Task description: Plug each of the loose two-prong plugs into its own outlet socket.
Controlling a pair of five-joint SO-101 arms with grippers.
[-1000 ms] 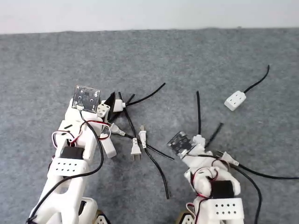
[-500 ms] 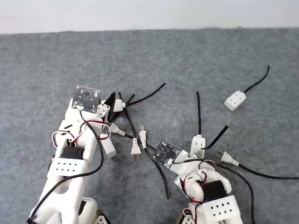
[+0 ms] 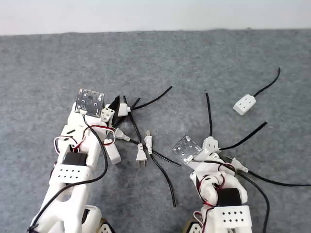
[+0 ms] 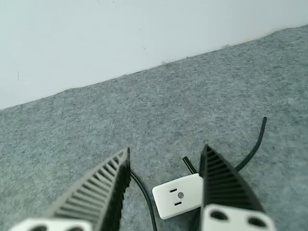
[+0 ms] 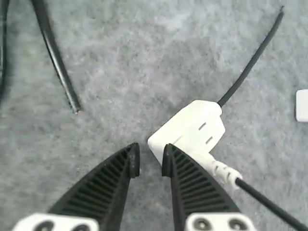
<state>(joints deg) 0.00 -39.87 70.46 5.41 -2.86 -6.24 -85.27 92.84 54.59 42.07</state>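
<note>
A white plastic outlet block point(image 4: 178, 196) with two slots and a round hole sits on the grey carpet point(image 4: 192, 106) beyond the widely spread fingers of the left gripper point(image 4: 166, 150), slotted face toward the wrist. The right gripper point(image 5: 150, 147), angled downward, shows only a narrow slit. A second white two-slot outlet block point(image 5: 190, 127) lies just past its tips, long axis slanting away, with its black cord point(image 5: 250, 60) trailing beyond.

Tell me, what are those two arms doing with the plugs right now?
Left tool open, facing a white socket. Right tool barely open, tips at a second socket. Plugs loose on carpet between arms. Cables crisscross near them.
</note>
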